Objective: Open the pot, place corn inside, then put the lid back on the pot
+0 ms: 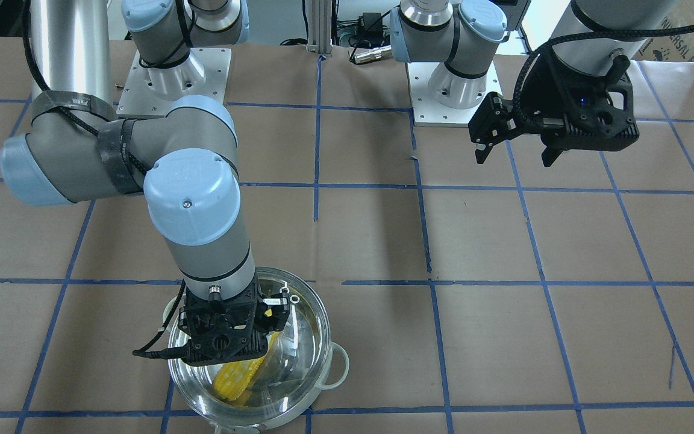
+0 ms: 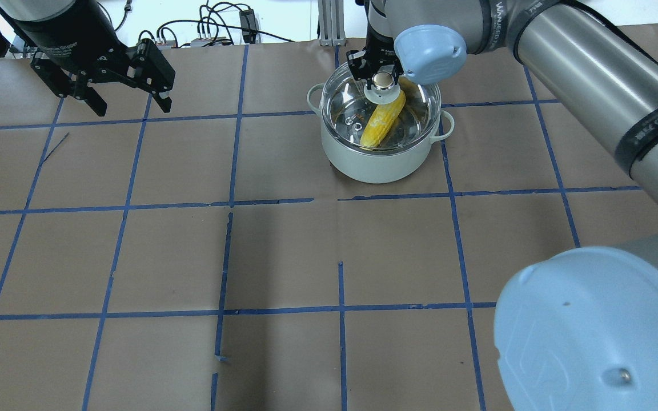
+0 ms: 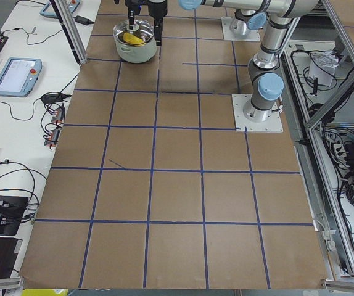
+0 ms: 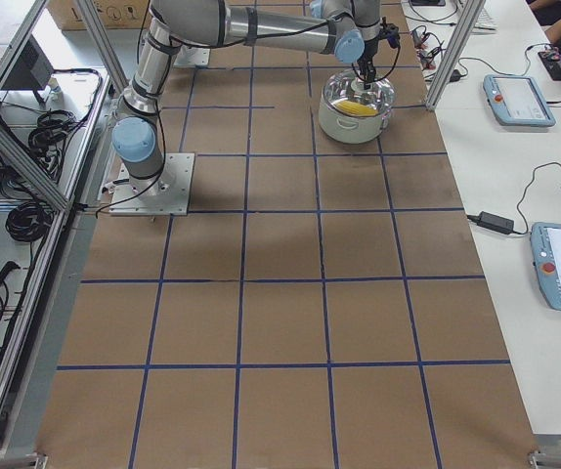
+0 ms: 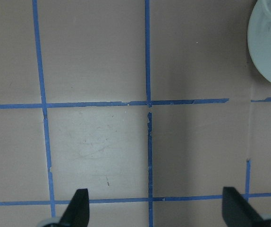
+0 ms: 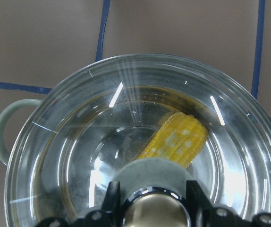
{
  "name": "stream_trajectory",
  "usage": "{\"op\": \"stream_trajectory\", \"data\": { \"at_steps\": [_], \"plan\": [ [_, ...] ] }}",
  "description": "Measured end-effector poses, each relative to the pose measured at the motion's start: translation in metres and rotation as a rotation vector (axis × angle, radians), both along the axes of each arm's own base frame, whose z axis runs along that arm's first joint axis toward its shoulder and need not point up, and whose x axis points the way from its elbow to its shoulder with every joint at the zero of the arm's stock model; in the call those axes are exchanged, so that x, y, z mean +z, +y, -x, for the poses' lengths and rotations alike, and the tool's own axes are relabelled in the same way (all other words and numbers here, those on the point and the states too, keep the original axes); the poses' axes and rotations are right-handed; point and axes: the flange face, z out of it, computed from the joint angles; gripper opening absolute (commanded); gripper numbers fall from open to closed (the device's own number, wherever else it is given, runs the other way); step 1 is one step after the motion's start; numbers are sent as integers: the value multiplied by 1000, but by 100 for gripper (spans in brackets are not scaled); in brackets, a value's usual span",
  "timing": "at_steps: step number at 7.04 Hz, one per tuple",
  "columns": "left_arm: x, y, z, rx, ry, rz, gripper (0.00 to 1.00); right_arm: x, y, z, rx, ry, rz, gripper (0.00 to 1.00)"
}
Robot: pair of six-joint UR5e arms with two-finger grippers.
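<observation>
Closest to us, in the right wrist view, the right gripper (image 6: 153, 202) has its two fingers closed narrowly on either side of the cream-metallic knob (image 6: 154, 213), so we judge that it is gripping the lid (image 6: 79, 156) by that knob. Just under the glass the corn (image 6: 179, 138) lies at a slant inside the pot (image 2: 374, 160), entirely within the rim as far as we can see. The lid's edge looks nearly concentric with the pot's rim, but we cannot tell whether it is fully seated or hovering just above. We take the step in hand to be putting the lid back on. To do it well we should keep the lid level and centred and lower it straight until the rim sits all round. Only then should we open the fingers, and lift straight up so the knob is not dragged sideways. The raised end of the cob is worth watching, since it could prop the glass. Farther off, well apart from the pot, the left gripper (image 2: 133, 105) hangs above the table (image 2: 283, 257) with its fingers spread wide and nothing between them, and we see no need for it here.
</observation>
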Motion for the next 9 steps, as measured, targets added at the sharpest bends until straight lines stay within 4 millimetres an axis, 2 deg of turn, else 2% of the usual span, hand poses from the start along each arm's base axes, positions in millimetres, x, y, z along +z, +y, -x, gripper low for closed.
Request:
{"op": "stream_trajectory", "data": {
  "at_steps": [4,8,9],
  "plan": [
    [-12,-7,-1,2,-1,-24,100,-1,3,-5,6,2,-11,13],
    [-13,-8,0,6,5,-25,100,-5,5,-5,7,8,-35,13],
    [-13,-8,0,6,6,-25,100,-5,6,-5,7,9,-40,47]
  ]
}}
